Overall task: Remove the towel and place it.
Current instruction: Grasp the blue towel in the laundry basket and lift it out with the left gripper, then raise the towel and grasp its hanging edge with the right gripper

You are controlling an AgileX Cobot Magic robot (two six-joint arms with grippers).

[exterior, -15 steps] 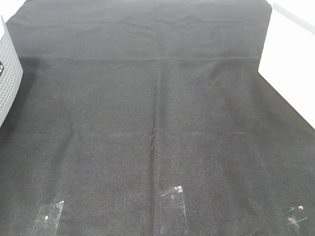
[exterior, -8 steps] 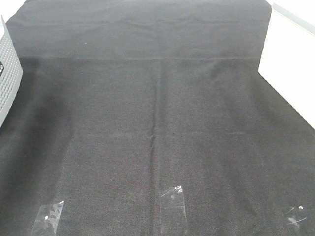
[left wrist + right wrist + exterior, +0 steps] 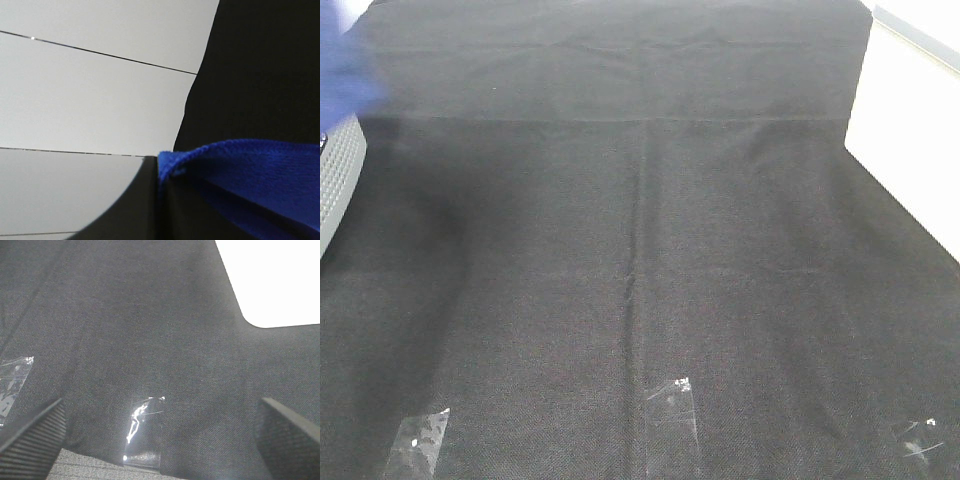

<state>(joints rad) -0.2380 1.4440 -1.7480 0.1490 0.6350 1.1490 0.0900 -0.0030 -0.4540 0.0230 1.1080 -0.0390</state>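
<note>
**Blue towel up in the corner, held by the left gripper**

A big black cloth [image 3: 640, 250] covers nearly the whole table in the high view. A white surface [image 3: 915, 150] shows along the right side of the frame. The towel [image 3: 338, 60] is a blurry blue patch in the upper left corner, up off the black cloth. Just below it, at the left edge, sits a grey ribbed thing [image 3: 335, 185]. A small dark mark on it is too cut off to read. Three bits of clear tape [image 3: 672, 405] are stuck along the bottom of the frame.

The left gripper [image 3: 156, 200] is squeezed tight, with the towel's stitched blue edge pinched in it. The right gripper [image 3: 160, 435] hangs over the black cloth. Its ribbed fingers [image 3: 35, 435] are spread wide and hold nothing.
</note>
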